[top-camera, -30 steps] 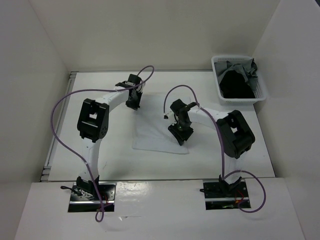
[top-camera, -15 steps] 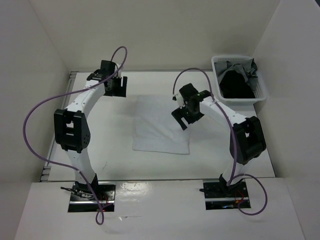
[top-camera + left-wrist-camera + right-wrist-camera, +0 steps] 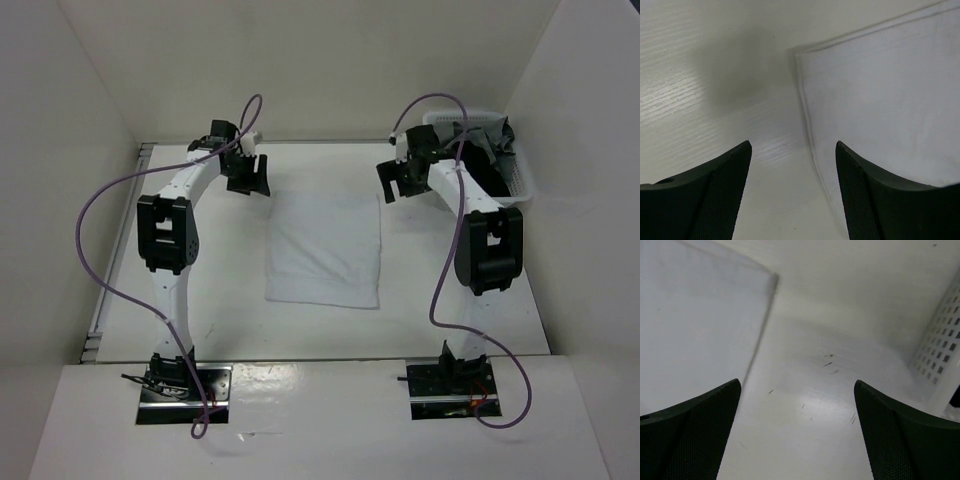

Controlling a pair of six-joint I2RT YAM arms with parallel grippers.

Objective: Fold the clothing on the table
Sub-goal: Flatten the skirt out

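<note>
While only the right arm was bent low over the middle of the surface a second ago, both arms now reach up near the top of the frame in the top view. The left hand was by the upper left corner of the clothing then. It is a bit higher and more to the left now, just off the cloth. The right hand has gone much farther. It was down on the right side of the clothing, and now it is past the upper right corner, between the clothing and the basket.

The clothing lies flat in the middle of the surface as a neat white block with straight sides. It is in the same spot as half a second ago.

Seen from the left wrist, the two black fingers are spread apart with nothing between them. A corner of the clothing is near the top middle, and the cloth fills the right side. Seen from the right wrist, that hand is spread wide too and grips nothing. Bare surface shows between its fingers, the clothing is at the upper left, and the basket wall is at the right edge.

A black cloth sits in the basket.
</note>
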